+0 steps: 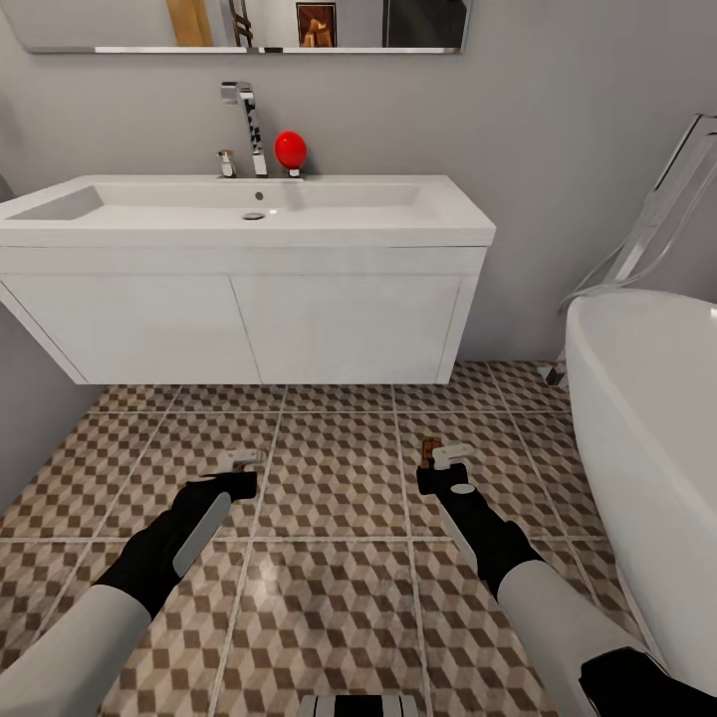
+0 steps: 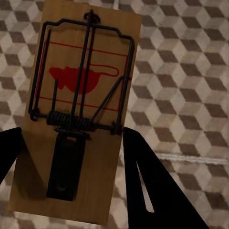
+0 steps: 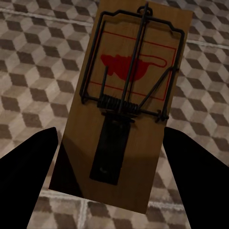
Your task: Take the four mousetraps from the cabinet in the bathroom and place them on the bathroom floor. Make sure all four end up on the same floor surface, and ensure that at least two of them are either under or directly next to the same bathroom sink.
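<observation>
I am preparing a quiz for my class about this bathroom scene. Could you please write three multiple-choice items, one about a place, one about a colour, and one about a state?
1. Where is the red ball?
A. on the sink top beside the faucet
B. on the floor
C. in the bathtub

2. What colour is the mouse printed on the mousetraps?
A. blue
B. red
C. green

3. What do the grippers hold?
A. nothing
B. one trap, in the left only
C. one trap each

Answers:
1 A, the red ball sits on the sink by the faucet.
2 B, the left mousetrap and the right mousetrap show it.
3 C, the left gripper and the right gripper each flank a trap.
</observation>
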Tool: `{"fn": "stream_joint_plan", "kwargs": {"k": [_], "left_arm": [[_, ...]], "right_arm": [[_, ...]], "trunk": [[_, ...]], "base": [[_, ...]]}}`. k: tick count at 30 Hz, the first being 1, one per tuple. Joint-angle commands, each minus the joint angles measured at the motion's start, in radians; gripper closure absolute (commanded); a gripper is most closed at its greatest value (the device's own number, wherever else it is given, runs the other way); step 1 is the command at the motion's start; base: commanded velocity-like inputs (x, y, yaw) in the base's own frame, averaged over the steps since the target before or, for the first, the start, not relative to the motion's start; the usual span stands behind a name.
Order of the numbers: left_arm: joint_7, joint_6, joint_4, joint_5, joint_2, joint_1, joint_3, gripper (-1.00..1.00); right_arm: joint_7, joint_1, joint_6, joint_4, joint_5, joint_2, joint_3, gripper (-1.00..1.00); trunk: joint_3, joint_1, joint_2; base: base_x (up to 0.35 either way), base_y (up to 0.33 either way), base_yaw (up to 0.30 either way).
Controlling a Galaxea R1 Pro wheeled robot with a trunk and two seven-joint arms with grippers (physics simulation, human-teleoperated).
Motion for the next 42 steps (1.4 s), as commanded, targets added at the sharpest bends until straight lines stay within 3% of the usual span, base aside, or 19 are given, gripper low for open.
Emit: {"fn": "stream_joint_plan", "kwargs": {"k": [1, 9, 18, 37, 42], "left_arm": [[0.010, 0.005, -0.002, 0.007, 0.001, -0.001, -0.004, 1.00], [0.010, 0.086, -0.013, 0.007, -0.018, -0.001, -0.006, 1.00], [0.010, 0.100, -0.016, 0.007, -0.021, -0.001, -0.005, 1.00], [0.010, 0.100, -0.010, 0.007, -0.035, -0.001, -0.006, 1.00], [0.010, 0.100, -0.010, 0.007, -0.035, -0.001, -0.006, 1.00]], "right_arm": [[-0.007, 0.000, 0.006, -0.002, -0.004, -0.001, 0.006, 1.00], [-0.007, 0.000, 0.006, -0.002, -0.004, -0.001, 0.006, 1.00], [-0.007, 0.000, 0.006, -0.002, -0.004, -0.001, 0.005, 1.00], [-0.006, 0.000, 0.006, -0.002, -0.004, -0.001, 0.006, 1.00], [-0.006, 0.000, 0.006, -0.002, -0.004, -0.001, 0.005, 1.00]], "trunk": [[-0.001, 0.000, 0.000], [-0.001, 0.000, 0.000], [-0.001, 0.000, 0.000], [-0.069, 0.073, -0.133], [-0.096, 0.075, -0.135]], "base": [[0.000, 0.000, 0.000], [0.000, 0.000, 0.000], [0.000, 0.000, 0.000], [0.000, 0.000, 0.000], [0.000, 0.000, 0.000]]}}
